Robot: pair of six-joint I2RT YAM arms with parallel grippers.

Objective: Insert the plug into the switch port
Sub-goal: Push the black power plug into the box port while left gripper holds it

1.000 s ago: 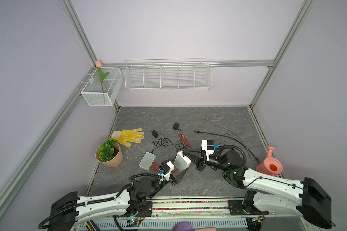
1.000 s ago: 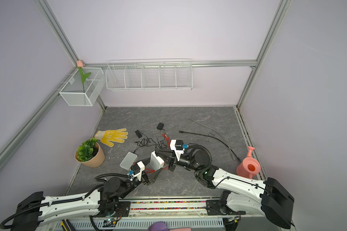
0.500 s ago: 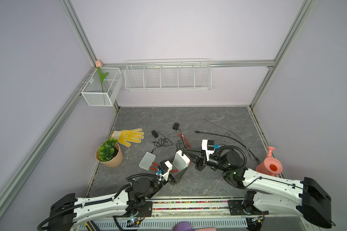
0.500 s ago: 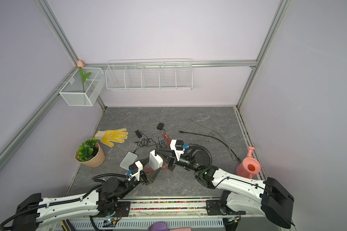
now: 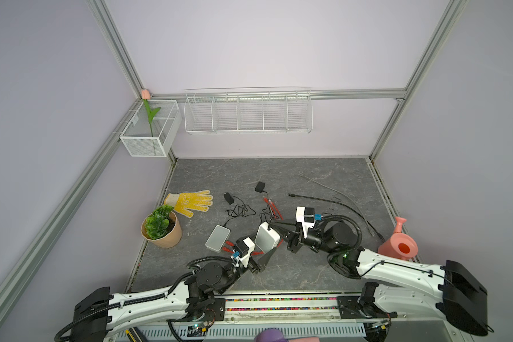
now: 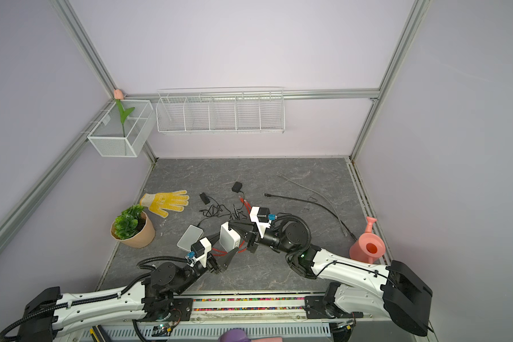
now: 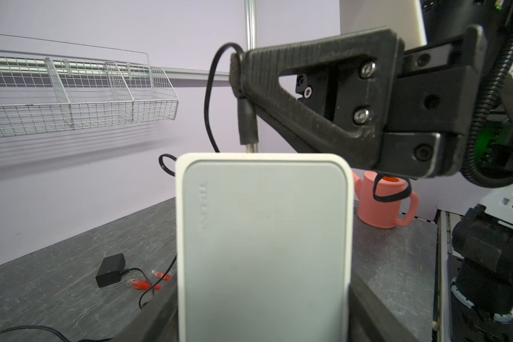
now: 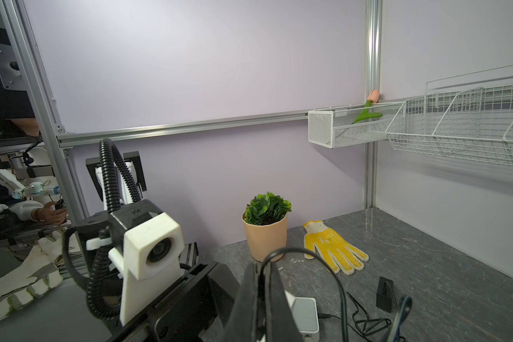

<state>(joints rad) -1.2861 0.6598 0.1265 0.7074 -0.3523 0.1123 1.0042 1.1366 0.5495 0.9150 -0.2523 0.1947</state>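
The right gripper (image 7: 238, 74), pinched on the black barrel plug (image 7: 247, 124), aims it tip-first just short of the white switch (image 7: 264, 237) edge; the left gripper (image 5: 264, 248) clamps that switch.

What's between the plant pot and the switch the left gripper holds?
A second white box lies flat on the table between the plant pot and the held switch; both top views show it.
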